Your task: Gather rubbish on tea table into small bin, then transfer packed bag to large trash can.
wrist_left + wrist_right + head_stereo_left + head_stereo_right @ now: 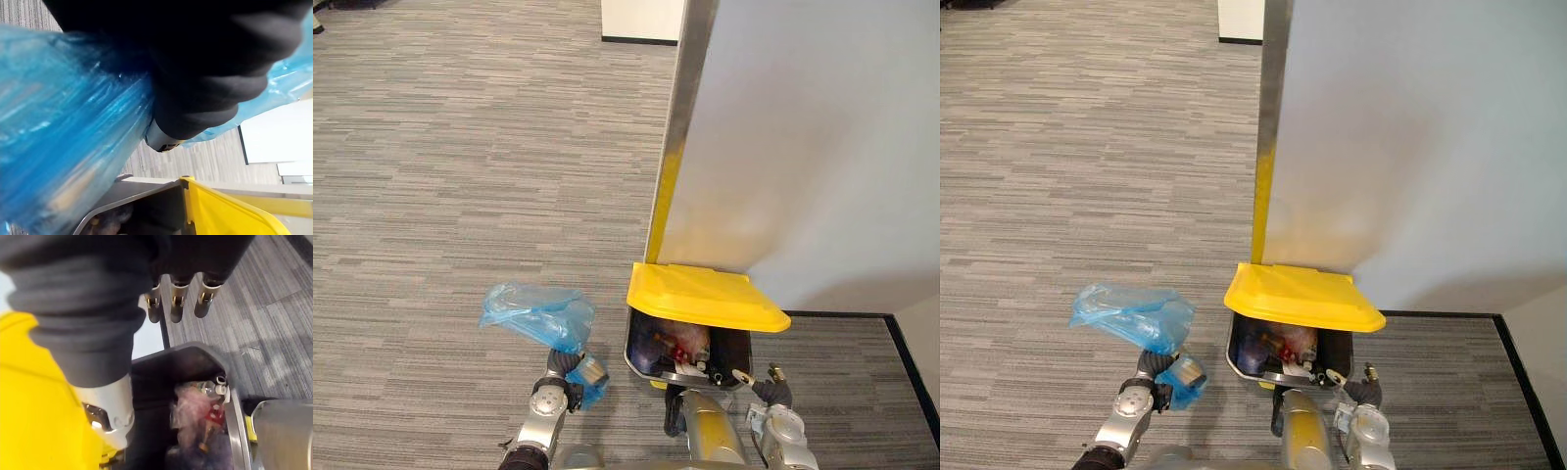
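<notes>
A crumpled blue plastic bag sticks up out of my left hand, whose fingers are curled round its middle, above the carpet left of the large trash can. Up close the blue bag hangs beside the can's rim. The can is dark grey, and its yellow lid is tipped up at the front. Bottles and wrappers lie inside it. My right hand is at the can's right front corner, below the lid's edge, fingers relaxed and holding nothing.
A tall pale wall panel with a metal edge and a yellow strip rises straight behind the can. Grey striped carpet spreads to the left and far side. A dark skirting line runs at the right.
</notes>
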You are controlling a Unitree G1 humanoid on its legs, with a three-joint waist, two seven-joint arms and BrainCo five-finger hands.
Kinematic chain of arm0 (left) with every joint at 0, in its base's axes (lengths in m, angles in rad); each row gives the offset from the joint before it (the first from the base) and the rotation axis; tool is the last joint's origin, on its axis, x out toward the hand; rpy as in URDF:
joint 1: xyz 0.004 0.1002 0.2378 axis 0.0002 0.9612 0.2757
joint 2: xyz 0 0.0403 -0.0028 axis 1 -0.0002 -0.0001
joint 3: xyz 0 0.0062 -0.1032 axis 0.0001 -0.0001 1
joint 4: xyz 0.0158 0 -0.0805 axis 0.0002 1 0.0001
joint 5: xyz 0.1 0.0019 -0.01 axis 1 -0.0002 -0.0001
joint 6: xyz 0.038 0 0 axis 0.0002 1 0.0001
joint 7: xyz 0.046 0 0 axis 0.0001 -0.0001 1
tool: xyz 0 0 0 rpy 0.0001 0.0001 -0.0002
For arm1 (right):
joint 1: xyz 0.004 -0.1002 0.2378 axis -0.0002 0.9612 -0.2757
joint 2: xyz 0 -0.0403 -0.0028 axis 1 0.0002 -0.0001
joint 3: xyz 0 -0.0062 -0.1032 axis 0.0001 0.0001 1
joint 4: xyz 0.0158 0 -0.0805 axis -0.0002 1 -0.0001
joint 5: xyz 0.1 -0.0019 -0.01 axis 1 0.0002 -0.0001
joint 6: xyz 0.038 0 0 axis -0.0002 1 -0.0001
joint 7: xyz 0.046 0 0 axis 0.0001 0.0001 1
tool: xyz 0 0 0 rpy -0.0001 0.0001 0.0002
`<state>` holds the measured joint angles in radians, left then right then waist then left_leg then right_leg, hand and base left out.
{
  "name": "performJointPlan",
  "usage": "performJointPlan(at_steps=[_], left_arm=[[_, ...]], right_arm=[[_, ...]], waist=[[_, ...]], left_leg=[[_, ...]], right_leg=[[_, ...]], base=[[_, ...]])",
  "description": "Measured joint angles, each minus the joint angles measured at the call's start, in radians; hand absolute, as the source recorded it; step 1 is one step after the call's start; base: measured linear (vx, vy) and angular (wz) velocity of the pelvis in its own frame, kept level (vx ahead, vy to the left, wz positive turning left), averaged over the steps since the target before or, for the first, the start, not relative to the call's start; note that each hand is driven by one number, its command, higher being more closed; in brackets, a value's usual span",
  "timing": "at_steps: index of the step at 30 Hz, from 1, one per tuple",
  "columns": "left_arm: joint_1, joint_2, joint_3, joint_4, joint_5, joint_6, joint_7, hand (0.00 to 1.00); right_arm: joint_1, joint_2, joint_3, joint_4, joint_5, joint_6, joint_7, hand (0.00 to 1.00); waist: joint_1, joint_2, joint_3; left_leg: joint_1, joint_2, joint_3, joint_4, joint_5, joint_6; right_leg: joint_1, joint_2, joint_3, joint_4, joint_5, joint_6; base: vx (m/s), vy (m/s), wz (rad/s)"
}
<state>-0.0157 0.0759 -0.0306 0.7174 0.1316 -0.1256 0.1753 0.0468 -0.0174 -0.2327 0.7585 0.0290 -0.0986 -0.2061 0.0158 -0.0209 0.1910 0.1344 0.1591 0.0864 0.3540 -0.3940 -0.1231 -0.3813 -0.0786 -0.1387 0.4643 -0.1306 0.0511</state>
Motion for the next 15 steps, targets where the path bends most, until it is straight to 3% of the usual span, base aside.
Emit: performJointPlan(at_steps=[9,13,15], left_arm=[[-0.003,0.008,-0.02,-0.036,0.001,-0.005,-0.001,1.0],[-0.013,0.013,-0.056,-0.108,0.002,-0.018,-0.001,1.0],[-0.014,0.014,-0.075,-0.126,-0.001,-0.02,0.0,1.0]], right_arm=[[-0.132,-0.01,0.228,-0.075,-0.038,0.0,0.016,0.0],[-0.287,-0.063,0.361,-0.158,-0.142,-0.002,0.012,0.0],[-0.344,-0.084,0.395,-0.158,-0.193,-0.001,0.011,0.0]], waist=[[0.007,0.014,-0.018],[0.053,0.014,-0.017],[0.057,0.015,-0.016]], left_leg=[[-0.131,0.013,-0.036,0.013,0.06,-0.013],[-0.247,0.015,-0.057,0.073,0.06,-0.013],[-0.273,0.018,-0.058,0.081,0.06,-0.013]], right_leg=[[-0.005,-0.028,-0.094,-0.107,0.06,-0.01],[-0.063,-0.031,-0.114,-0.14,0.107,-0.018],[-0.068,-0.033,-0.128,-0.158,0.119,-0.005]], base=[[-0.04,-0.024,0.34],[-0.1,-0.054,0.16],[-0.11,-0.062,0.18]])
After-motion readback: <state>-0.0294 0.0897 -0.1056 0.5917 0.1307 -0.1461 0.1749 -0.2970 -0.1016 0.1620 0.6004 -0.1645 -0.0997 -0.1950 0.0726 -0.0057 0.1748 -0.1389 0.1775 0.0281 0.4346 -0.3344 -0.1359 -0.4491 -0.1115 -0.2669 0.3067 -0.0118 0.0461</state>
